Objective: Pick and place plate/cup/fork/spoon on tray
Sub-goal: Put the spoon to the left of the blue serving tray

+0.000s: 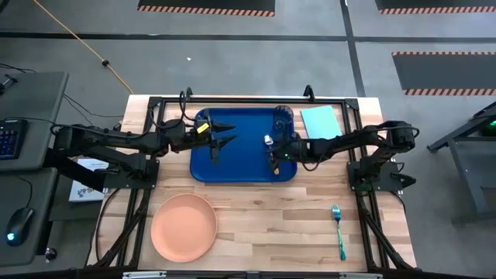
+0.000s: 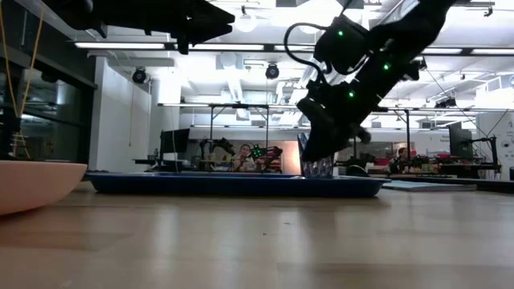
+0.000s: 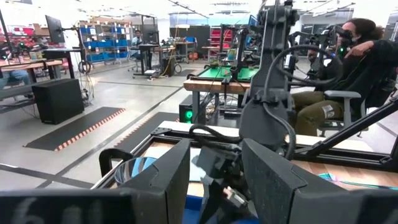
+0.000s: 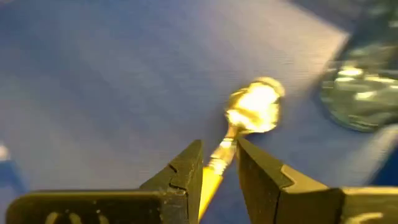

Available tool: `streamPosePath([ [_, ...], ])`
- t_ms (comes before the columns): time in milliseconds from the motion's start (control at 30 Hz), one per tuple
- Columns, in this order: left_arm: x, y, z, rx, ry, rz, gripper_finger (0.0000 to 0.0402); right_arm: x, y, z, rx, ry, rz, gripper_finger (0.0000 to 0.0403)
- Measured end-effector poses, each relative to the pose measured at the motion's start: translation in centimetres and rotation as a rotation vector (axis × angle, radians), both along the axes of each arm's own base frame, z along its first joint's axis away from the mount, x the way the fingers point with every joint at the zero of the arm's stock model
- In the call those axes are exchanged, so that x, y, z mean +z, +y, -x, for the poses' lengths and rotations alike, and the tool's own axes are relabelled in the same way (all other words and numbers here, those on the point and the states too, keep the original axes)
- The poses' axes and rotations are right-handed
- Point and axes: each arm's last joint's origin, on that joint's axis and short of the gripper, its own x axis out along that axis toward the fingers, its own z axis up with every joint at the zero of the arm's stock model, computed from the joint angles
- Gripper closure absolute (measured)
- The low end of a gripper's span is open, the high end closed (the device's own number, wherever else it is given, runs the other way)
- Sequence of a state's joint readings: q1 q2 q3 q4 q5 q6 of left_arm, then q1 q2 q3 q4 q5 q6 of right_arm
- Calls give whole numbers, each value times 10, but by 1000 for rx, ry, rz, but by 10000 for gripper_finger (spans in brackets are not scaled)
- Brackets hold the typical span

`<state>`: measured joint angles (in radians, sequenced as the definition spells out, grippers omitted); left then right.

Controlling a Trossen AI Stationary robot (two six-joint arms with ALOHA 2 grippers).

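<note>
Lying nearest on the tabletop (image 1: 256, 225) are the plate (image 1: 184, 226) on my left and the fork (image 1: 339, 231) on my right, both short of the tray (image 1: 240, 167). Over the tray, my right tool (image 4: 219, 163) has its part-open jaws around the spoon's handle, not yet gripping it, the bowl lying past my fingertips (image 4: 189, 163) on the blue floor. My left tool (image 1: 225, 133) hovers over the tray's left half with its jaws apart and holding nothing. The cup (image 1: 283, 118) stands in the tray's far right corner, beside a light-teal sheet (image 1: 319, 121)
</note>
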<state>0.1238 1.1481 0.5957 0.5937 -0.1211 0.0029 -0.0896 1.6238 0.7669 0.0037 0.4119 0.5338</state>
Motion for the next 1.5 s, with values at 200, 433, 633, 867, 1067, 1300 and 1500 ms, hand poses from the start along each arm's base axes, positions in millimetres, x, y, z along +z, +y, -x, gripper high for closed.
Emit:
streamPosePath([
  [200,0,0,0,0,-1,2,264,-4,2,1,-28,-23,-5,277],
  [433,0,0,0,-1,-5,1,264,-21,0,-5,-74,-42,1,202],
  [633,1,0,0,-4,-6,1,264,-36,-3,-10,-134,-16,67,182],
  [867,0,0,0,-4,-5,1,264,-42,-3,-12,-154,-22,56,181],
  [1067,0,0,0,-4,-7,9,264,-51,-3,-13,-165,-24,36,198],
  [1300,0,0,0,-3,-7,9,264,-57,-4,-15,-179,-22,54,267],
  [1500,0,0,0,-3,-7,9,264,-56,-3,-16,-152,-24,60,363],
])
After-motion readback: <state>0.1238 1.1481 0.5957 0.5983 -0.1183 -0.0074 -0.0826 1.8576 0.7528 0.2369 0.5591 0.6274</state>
